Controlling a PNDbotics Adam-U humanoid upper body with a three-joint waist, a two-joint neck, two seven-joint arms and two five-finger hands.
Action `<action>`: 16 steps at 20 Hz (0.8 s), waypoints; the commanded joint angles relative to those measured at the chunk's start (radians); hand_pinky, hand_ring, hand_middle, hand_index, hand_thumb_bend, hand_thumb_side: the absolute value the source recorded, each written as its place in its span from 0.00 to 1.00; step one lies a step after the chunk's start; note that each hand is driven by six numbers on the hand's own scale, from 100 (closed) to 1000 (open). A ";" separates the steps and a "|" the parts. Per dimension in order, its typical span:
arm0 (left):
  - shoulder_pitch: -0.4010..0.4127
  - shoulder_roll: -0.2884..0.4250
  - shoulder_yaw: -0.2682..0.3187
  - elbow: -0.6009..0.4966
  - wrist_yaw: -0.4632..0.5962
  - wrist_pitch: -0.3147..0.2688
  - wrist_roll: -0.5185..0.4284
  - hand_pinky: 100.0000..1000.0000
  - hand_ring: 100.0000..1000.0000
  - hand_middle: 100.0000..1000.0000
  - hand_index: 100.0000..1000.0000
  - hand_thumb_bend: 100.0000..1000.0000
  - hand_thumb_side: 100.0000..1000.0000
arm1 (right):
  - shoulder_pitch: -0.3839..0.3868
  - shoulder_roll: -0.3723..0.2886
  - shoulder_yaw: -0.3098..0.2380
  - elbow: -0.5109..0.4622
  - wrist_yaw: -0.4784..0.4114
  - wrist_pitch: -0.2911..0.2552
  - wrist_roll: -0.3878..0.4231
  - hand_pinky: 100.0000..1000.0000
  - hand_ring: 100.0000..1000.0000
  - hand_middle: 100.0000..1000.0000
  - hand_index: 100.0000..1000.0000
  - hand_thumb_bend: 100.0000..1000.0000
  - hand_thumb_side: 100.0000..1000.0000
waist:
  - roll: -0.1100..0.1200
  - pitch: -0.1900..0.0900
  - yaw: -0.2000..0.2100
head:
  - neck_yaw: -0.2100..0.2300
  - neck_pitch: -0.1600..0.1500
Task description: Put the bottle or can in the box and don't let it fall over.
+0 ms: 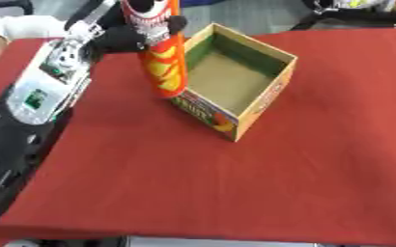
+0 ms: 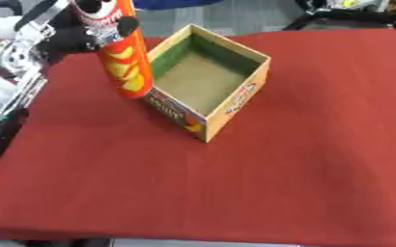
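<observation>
Left hand [image 1: 125, 36]: black, entering from the left on a silver-and-black arm [image 1: 53, 77]; fingers and thumb curled round the can's upper part. Can [image 1: 162, 58]: tall orange-red tube with yellow chip pictures, upright with a slight tilt; its lower end hangs below the fingers, just outside the box's near-left wall; whether it touches the cloth cannot be told. Box [image 1: 256, 108]: open cardboard, printed sides, right of the fingers. Cloth [image 1: 235, 183]: red, covering the table.
</observation>
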 commanded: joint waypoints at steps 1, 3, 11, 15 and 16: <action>-0.060 -0.026 0.029 0.050 -0.030 -0.020 0.011 0.79 0.67 0.45 0.60 0.27 0.31 | -0.028 -0.015 0.001 -0.011 0.008 -0.001 0.007 0.86 0.74 0.80 0.86 0.00 0.90 | -0.002 -0.016 -0.007 | 0.006 -0.019; -0.084 -0.051 0.040 0.090 -0.045 -0.034 0.019 0.79 0.67 0.45 0.60 0.27 0.31 | -0.034 -0.010 0.003 -0.011 0.010 0.000 0.010 0.86 0.74 0.80 0.86 0.00 0.90 | -0.002 -0.014 -0.014 | 0.009 -0.025; -0.145 -0.134 0.081 0.231 -0.099 -0.100 0.072 0.79 0.67 0.45 0.61 0.28 0.31 | -0.058 0.009 0.010 -0.015 0.012 0.001 0.017 0.86 0.74 0.80 0.86 0.00 0.91 | -0.003 0.000 -0.047 | 0.024 -0.046; -0.157 -0.160 0.095 0.283 -0.118 -0.133 0.096 0.79 0.68 0.46 0.62 0.30 0.31 | -0.072 0.019 0.014 -0.018 0.014 0.002 0.023 0.86 0.74 0.80 0.86 0.00 0.91 | -0.004 0.011 -0.065 | 0.032 -0.060; -0.159 -0.163 0.098 0.292 -0.121 -0.139 0.102 0.79 0.68 0.47 0.63 0.31 0.31 | -0.074 0.021 0.014 -0.018 0.015 0.003 0.023 0.86 0.74 0.81 0.86 0.00 0.91 | -0.005 0.013 -0.069 | 0.033 -0.063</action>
